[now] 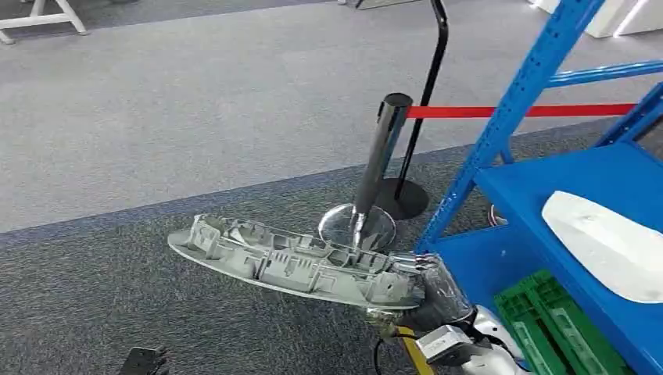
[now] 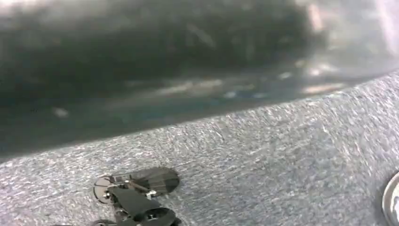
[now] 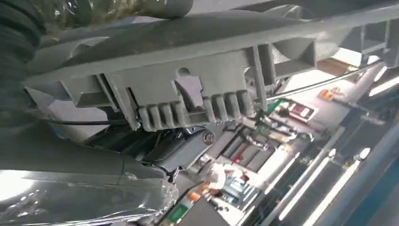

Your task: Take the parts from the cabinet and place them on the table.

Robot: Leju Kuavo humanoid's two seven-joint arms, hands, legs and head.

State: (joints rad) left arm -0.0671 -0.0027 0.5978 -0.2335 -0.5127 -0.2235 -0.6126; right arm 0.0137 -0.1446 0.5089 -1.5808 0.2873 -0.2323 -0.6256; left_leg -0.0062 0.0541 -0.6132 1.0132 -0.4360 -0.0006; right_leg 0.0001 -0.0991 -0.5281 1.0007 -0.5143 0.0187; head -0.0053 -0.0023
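My right hand [image 1: 422, 293] has its fingers clamped on one end of the long grey ribbed plastic part [image 1: 289, 262], held out over the carpet beside the blue cabinet [image 1: 547, 226]. I cannot tell my left hand's state.

Below me, grey carpet [image 1: 195, 101] gives way along a diagonal seam to a darker carpet [image 1: 86, 305]. A black stanchion post [image 1: 381, 156] on a shiny round base [image 1: 344, 226] carries a red belt [image 1: 516, 111]; a second black post [image 1: 426, 86] stands just behind. At my right, a blue steel rack [image 1: 539, 62] stands over a green crate [image 1: 559, 328].
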